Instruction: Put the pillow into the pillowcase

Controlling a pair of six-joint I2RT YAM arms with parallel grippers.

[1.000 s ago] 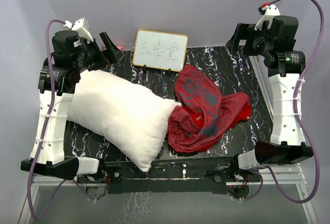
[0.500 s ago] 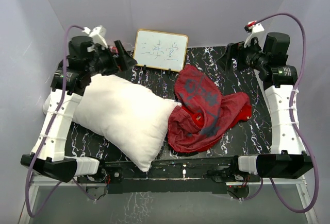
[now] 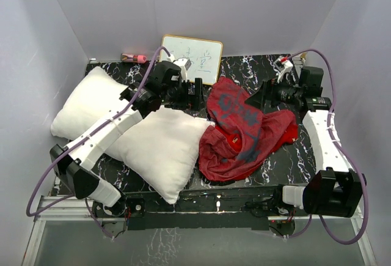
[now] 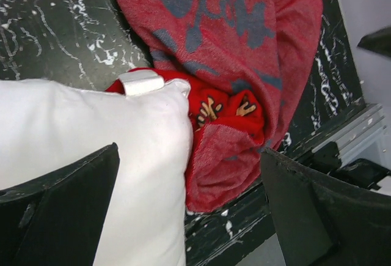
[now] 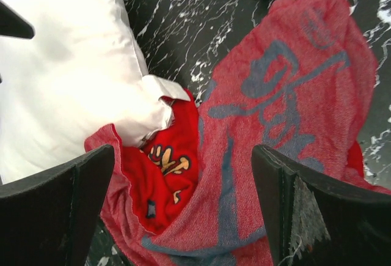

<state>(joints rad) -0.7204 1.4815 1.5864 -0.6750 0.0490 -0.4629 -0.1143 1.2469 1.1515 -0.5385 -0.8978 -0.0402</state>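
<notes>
The white pillow point(image 3: 146, 147) lies on the left of the black marbled table point(image 3: 293, 156), its right corner at the mouth of the red pillowcase point(image 3: 244, 134), which lies crumpled to the right of the middle. My left gripper point(image 3: 197, 93) hovers open over that corner, with nothing between the jaws. My right gripper point(image 3: 255, 102) hovers open above the pillowcase's right side. The left wrist view shows the pillow point(image 4: 91, 144), the pillowcase point(image 4: 232, 64) and the open gripper point(image 4: 189, 217). The right wrist view shows the pillow point(image 5: 67, 64), the pillowcase point(image 5: 281, 125) and the open gripper point(image 5: 183, 217).
A small framed whiteboard point(image 3: 204, 58) leans against the back wall, partly behind my left arm. A pink object point(image 3: 134, 57) lies at the back left. Pale walls close in the table on three sides. The metal frame point(image 3: 214, 208) runs along the near edge.
Both arms have swung in from the back corners towards the middle. The left gripper now hangs over the pillow's right corner, the right gripper over the pillowcase. Pillow and pillowcase have not moved.
</notes>
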